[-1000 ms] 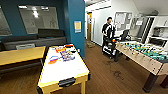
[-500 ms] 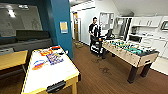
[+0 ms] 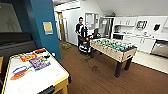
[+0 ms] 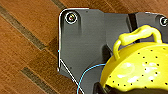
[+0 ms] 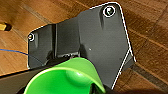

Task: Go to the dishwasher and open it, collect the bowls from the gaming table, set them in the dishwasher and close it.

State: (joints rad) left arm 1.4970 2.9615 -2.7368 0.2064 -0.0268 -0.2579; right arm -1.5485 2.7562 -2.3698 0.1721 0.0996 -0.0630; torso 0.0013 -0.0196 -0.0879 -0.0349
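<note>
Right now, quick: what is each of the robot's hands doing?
Left gripper: the yellow perforated bowl sits right against it; whether it is clamped cannot be told.
Right gripper: the bright green bowl sits right against it; same, cannot be told.

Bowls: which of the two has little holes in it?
The yellow bowl in the left wrist view: dotted with holes, with a loop handle. The green bowl in the right wrist view is smooth.

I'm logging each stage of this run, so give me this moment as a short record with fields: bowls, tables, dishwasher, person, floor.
yellow bowl: perforated, with a loop handle, close in the left wrist view
green bowl: close in the right wrist view
gaming table: white top, yellow edge, near left, colourful boxes on it
table-football table: mid-room
dishwasher: steel front, far right, door shut
person: standing beyond the football table
floor: brown wood planks
</note>
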